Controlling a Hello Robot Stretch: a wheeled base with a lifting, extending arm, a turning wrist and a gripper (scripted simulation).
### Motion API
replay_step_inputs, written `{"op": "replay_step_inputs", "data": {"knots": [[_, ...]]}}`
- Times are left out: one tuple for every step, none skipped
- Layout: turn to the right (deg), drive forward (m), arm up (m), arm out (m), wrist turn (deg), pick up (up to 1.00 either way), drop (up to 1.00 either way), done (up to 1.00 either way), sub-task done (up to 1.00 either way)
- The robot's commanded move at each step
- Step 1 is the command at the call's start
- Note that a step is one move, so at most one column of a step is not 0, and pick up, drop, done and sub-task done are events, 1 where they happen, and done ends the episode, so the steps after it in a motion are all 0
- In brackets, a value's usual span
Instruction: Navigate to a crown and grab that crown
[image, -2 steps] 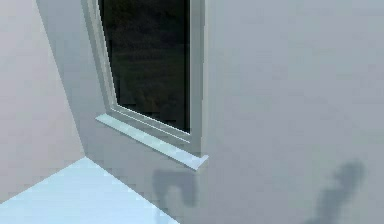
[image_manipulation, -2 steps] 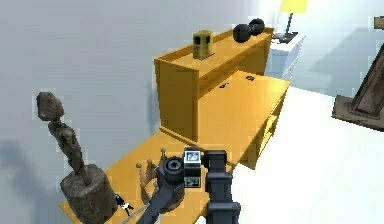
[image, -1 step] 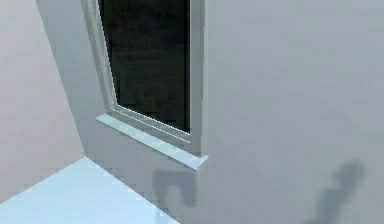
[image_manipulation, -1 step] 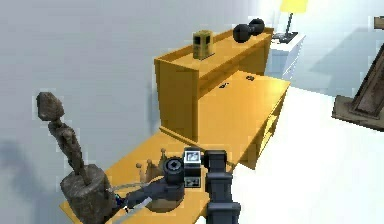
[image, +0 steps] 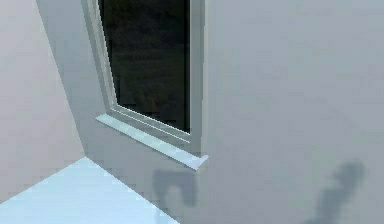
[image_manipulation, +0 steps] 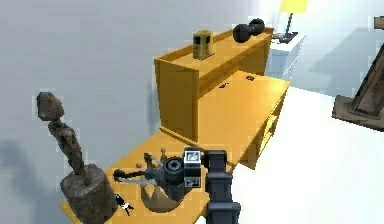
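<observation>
Pincer: the pincer (image_manipulation: 142, 172) is seen at the end of the dark arm (image_manipulation: 221, 196), over the near end of the tabletop (image_manipulation: 240, 112). Its state cannot be told, nor can it be told whether anything is held.
Small gold thing: a small gold thing (image_manipulation: 202, 42) with dark gaps is set on top of the desk's raised back shelf (image_manipulation: 195, 80). Its boxy, upright shape would not fit a crown. It lies far from the pincer, well apart from it.
Brown rounded thing: a brown rounded thing (image_manipulation: 160, 199) is seen on the tabletop just near of the pincer. Contact between them cannot be judged.
Statue: a dark carved statue (image_manipulation: 66, 150) on a round base is placed at the near left of the tabletop, left of the pincer.
Dark round things: two dark round things (image_manipulation: 250, 32) are set on the same shelf top, right of the small gold thing.
Lamp: a lamp (image_manipulation: 293, 8) with a yellow shade is placed on a white cabinet (image_manipulation: 284, 58) beyond the desk's far end.
Window: a dark window (image: 150, 60) with a pale sill (image: 150, 136) is set in a grey wall (image: 285, 100).
</observation>
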Motion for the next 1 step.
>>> {"op": "replay_step_inputs", "data": {"knots": [[0.0,0.0,0.0,0.0,18.0,0.0,0.0,0.0,0.0]]}}
